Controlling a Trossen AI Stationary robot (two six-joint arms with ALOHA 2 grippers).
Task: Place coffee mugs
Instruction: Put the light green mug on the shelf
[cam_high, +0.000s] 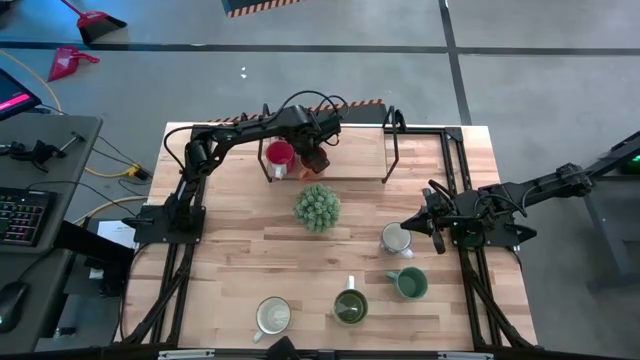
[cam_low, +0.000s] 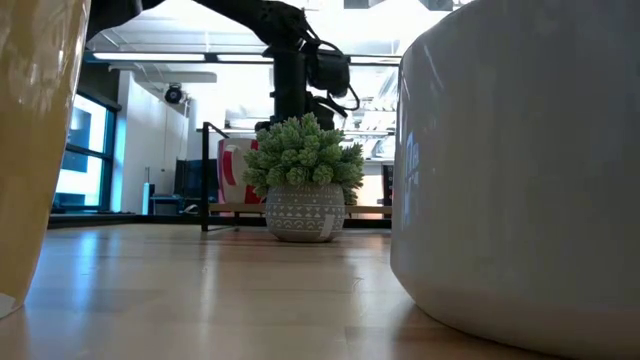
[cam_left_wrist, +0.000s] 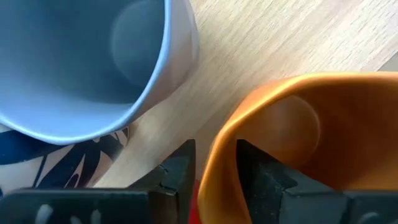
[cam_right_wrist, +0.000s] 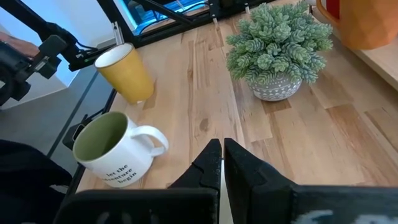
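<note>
Left gripper (cam_left_wrist: 214, 177) at the rack, fingers (cam_left_wrist: 180, 174) slightly parted astride the orange mug's (cam_left_wrist: 298, 130) rim; pale blue mug (cam_left_wrist: 81, 62) just beyond. Right gripper (cam_right_wrist: 222, 163) fully closed, empty, near a white mug (cam_right_wrist: 112, 149).

It was a lab or workshop: concrete floor (cam_high: 520, 90) with hazard tape (cam_high: 262, 5), keyboard (cam_high: 22, 215) beside the robot table (cam_high: 240, 250).

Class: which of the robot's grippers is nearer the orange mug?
Left. The left gripper straddles the orange mug rim on the shelf; the right gripper waits across the table, beside a white mug.
</note>
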